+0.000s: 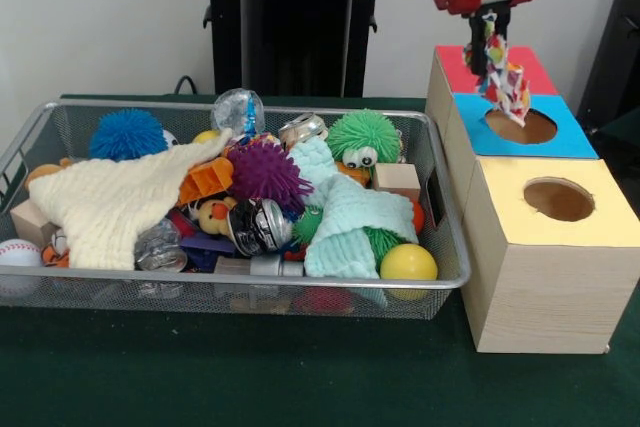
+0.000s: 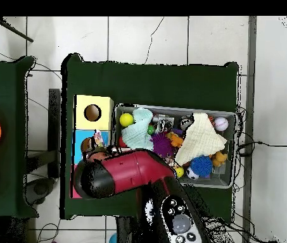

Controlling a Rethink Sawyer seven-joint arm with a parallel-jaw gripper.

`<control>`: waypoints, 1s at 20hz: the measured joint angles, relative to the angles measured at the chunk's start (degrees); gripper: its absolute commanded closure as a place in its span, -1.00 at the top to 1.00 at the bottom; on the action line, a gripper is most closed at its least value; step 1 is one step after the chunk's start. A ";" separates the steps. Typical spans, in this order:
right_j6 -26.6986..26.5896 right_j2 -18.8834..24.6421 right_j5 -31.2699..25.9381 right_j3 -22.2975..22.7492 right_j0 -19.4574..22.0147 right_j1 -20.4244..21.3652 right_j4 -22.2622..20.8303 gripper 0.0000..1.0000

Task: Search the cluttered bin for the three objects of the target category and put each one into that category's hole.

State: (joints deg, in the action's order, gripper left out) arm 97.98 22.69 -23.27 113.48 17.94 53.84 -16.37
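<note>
My gripper (image 1: 489, 51) hangs at the right, above the row of wooden boxes. It is shut on a wrinkly wrapper wad (image 1: 512, 87) printed red, yellow, blue and white. The wad dangles just above the hole of the blue-topped box (image 1: 560, 137), touching or nearly touching its rim. In the overhead view the wad (image 2: 98, 137) peeks out beside the red arm (image 2: 127, 174), which hides the gripper. The wire mesh bin (image 1: 120, 292) sits left of the boxes, full of clutter. No other wrapper wad shows clearly in it.
A yellow-topped box (image 1: 600, 217) stands nearest the camera and a red-topped box (image 1: 452, 67) behind the blue one. The bin holds spiky balls (image 1: 265, 169), a cream cloth (image 1: 115, 209), a mint cloth (image 1: 345, 227), crushed cans (image 1: 258, 225), a yellow ball (image 1: 408, 263) and a baseball (image 1: 18, 252).
</note>
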 measured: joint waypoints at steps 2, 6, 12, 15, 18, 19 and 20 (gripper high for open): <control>0.00 -1.42 -0.39 -0.48 -1.77 0.58 0.45 -1.00; 0.02 -4.75 -0.56 -1.84 -5.47 0.58 1.21 -1.00; 0.06 -10.14 0.13 -3.60 -10.62 -1.83 1.59 -1.00; 0.07 -11.96 1.24 -4.04 -12.13 -3.17 1.82 -1.00; 0.07 -13.61 3.20 -4.33 -13.17 -4.56 2.20 -1.00; 0.07 -14.06 3.96 -4.38 -13.35 -4.95 2.41 -1.00; 0.07 -14.28 4.32 -4.42 -13.42 -5.13 2.55 -1.00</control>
State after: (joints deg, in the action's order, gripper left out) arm 98.05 8.41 -18.95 109.06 4.52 48.71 -13.82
